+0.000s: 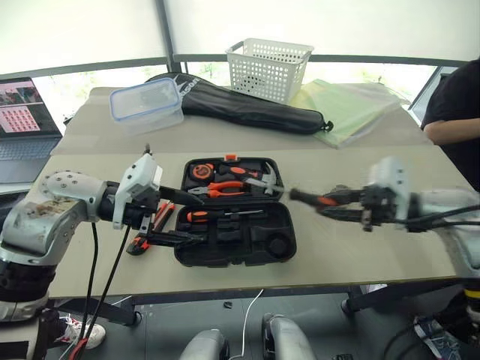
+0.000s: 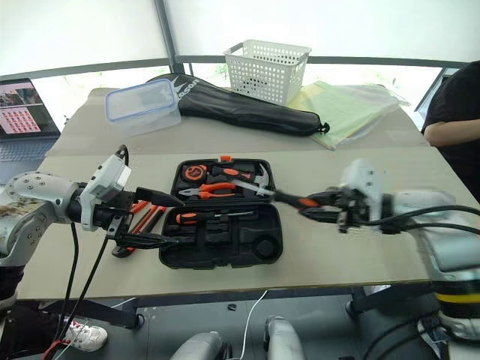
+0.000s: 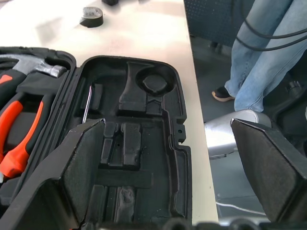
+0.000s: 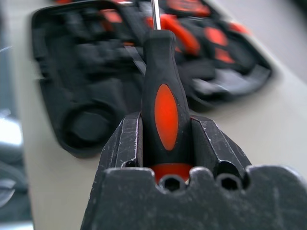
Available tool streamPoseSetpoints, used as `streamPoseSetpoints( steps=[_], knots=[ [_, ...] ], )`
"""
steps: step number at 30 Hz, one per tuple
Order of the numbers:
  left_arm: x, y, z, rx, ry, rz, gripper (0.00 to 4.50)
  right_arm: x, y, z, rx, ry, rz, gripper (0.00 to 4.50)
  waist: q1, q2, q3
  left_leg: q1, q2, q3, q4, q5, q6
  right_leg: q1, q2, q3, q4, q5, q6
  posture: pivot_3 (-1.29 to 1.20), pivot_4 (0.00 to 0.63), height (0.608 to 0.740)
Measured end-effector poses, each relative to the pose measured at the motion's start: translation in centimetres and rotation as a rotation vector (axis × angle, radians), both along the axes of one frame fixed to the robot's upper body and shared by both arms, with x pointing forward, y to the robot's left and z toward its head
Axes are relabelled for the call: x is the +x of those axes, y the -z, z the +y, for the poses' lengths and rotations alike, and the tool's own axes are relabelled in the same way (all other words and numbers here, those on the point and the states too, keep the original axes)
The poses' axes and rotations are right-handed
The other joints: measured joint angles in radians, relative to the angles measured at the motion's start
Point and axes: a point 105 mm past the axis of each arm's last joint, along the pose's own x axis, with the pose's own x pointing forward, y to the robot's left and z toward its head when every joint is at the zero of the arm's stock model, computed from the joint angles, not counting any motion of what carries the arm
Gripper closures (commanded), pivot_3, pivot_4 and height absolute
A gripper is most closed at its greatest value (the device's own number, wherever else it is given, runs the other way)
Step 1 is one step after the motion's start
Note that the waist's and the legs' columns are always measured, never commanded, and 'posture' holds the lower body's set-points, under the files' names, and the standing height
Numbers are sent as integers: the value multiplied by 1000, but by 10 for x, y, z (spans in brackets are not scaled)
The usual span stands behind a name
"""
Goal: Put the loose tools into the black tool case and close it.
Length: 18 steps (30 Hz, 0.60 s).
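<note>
The left hand (image 1: 174, 219) hovers with its fingers spread apart and nothing between them, at the left edge of the black tool case (image 1: 234, 212), above loose orange-and-black tools (image 2: 142, 215) lying on the surface (image 1: 360, 255) just beside that edge. The case lies open, both halves flat, near the front edge of the surface, with bare surface in front. The far half holds a tape measure (image 1: 201, 171), orange-handled pliers (image 1: 222, 188) and a hammer (image 1: 259, 180); the near half holds one orange-and-black screwdriver (image 1: 217, 215) along its far side, and its other moulded recesses, including a round one, stand empty. The small black tape roll (image 3: 92, 16) sits on the surface to the right of the case. To the right of the case, the right hand (image 1: 341, 204) is clamped on the handle of a second screwdriver (image 4: 165, 100), raised above the surface; its long axis runs roughly level, shaft tip toward the case. Behind lie a clear lidded box (image 1: 147, 101), a long black bag (image 1: 247, 109) and a white basket (image 1: 268, 67).
</note>
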Motion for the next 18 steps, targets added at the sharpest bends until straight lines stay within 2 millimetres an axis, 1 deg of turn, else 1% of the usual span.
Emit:
streamPoseSetpoints(
  steps=[2, 4, 7, 11, 16, 18],
  knots=[
    [0, 0, -2, 3, 2, -7, 0, 5, 5, 20, -44, -73, -27, 3474, 0, 0, 0, -1, 0, 0, 0, 0, 0, -1, 0, 0, 0, 0, 0, 0, 150, 740],
    [-1, 0, -3, 8, 4, -15, 0, 11, 10, 32, -78, -103, -49, 3474, 1, 0, 0, -1, 0, 0, 0, 0, 0, -2, 0, 0, 1, 0, 0, 0, 150, 740],
    [-2, 1, -7, 12, 9, -24, 0, 22, 16, 43, -136, -134, -92, 3474, 1, 0, 0, -2, -1, 0, 0, 0, 0, -4, 0, -1, 2, 0, 0, 0, 150, 740],
    [-2, 0, -10, 9, -4, -29, 0, 31, 34, 43, -213, -136, -115, 3474, 0, 0, 0, -2, -1, 1, 0, 0, 0, -4, 0, -2, 5, 0, -1, 0, 150, 740],
    [-3, -1, -13, 2, -8, -30, 0, 38, 45, 44, -224, -108, -109, 3474, -8, 0, 0, -2, -1, 1, 0, 0, -1, -6, 0, -1, 7, 0, -1, 0, 150, 740],
    [-4, -1, -14, 3, -6, -31, 0, 38, 46, 45, -222, -109, -110, 2452, -9, 0, 0, -2, -1, 1, 0, 1, -1, -6, 0, -1, 7, 0, -1, 0, 150, 740]
  ],
)
